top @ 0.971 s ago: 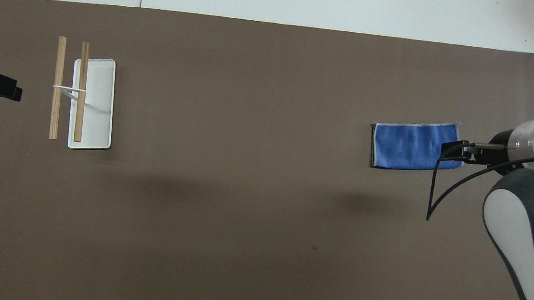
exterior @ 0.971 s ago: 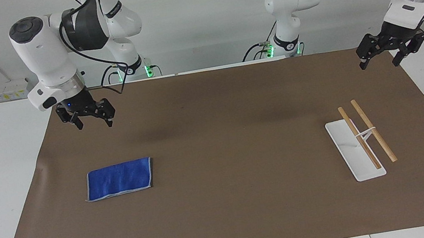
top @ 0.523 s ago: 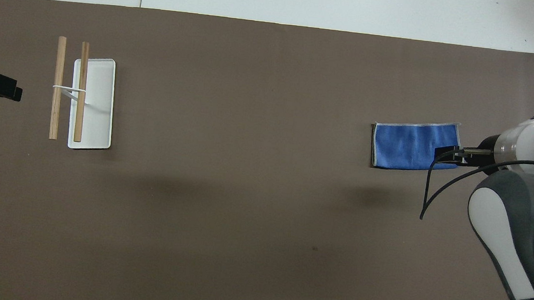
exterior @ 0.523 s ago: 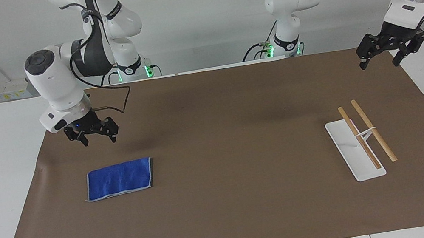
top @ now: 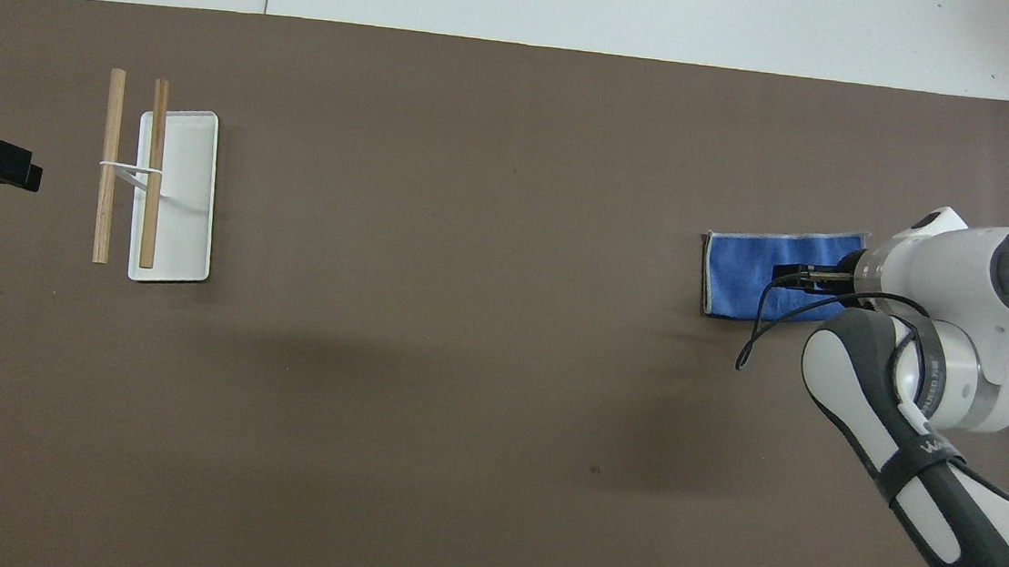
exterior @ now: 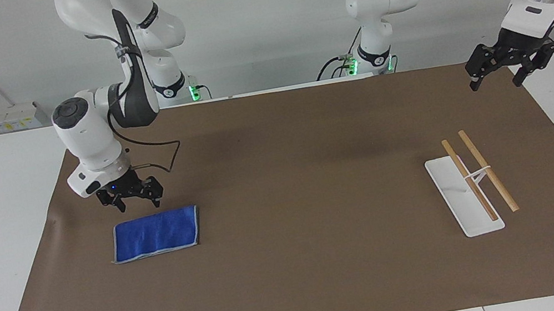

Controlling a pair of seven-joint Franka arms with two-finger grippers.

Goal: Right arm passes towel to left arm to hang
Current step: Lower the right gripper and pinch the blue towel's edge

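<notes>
With fingers spread and empty, the black right gripper (exterior: pixel 136 200) hovers over the flat blue cloth towel (exterior: pixel 156 233) at centre-left of the frame and should pinch one edge, while the waiting left gripper (exterior: pixel 496 73) at upper right is also spread.

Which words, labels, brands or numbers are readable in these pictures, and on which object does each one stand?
Nothing can be read with certainty.
Grey lettering on the black band of the white right arm: too blurred to read.
Bright blue rectangular towel, white rack with wooden rods, brown table mat: no text.
</notes>
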